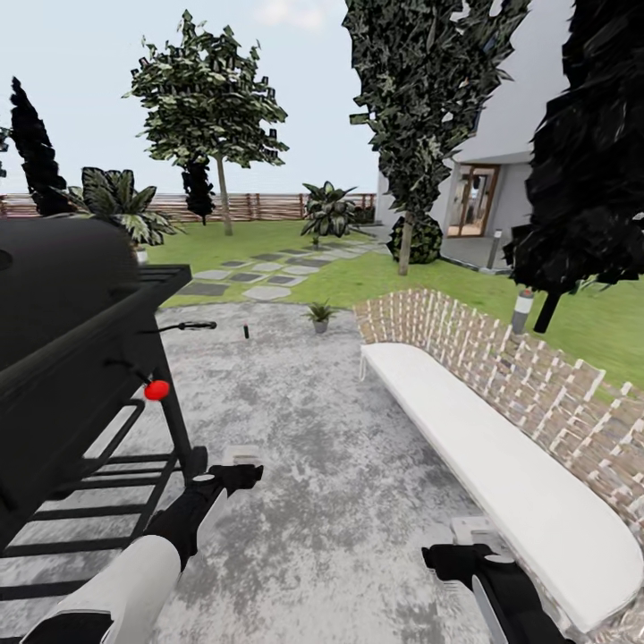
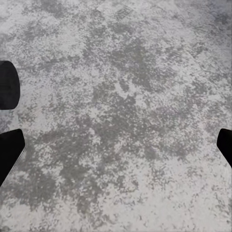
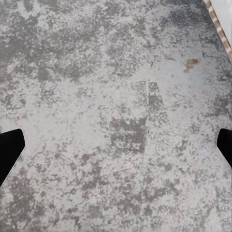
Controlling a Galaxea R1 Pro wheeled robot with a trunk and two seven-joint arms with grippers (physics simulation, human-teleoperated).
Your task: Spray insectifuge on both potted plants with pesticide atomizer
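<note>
Atomizer [image 1: 246, 332]: small dark upright sliver on the grey patio [image 1: 295, 429], upper-middle of the head frame, long axis vertical. Too small to tell which way the nozzle points.

Potted plant [image 1: 320, 315]: just right of the atomizer, near but apart, at the far patio edge. Small grey pot, green rosette standing in it.

Grill [image 1: 72, 358] fills the left of the frame, red knob [image 1: 156, 389] on its front. White bench [image 1: 501, 474] with brick back [image 1: 537, 376] runs down the right side. Stepping stones [image 1: 259, 277] cross the grass beyond the patio.

Left gripper [image 1: 234, 472] lower left, right gripper [image 1: 465, 559] lower right, both low over the paving. Wrist views: dark fingers [image 2: 9, 150] and [image 3: 9, 150] at opposite frame edges, so jaws spread wide, holding nothing.
</note>
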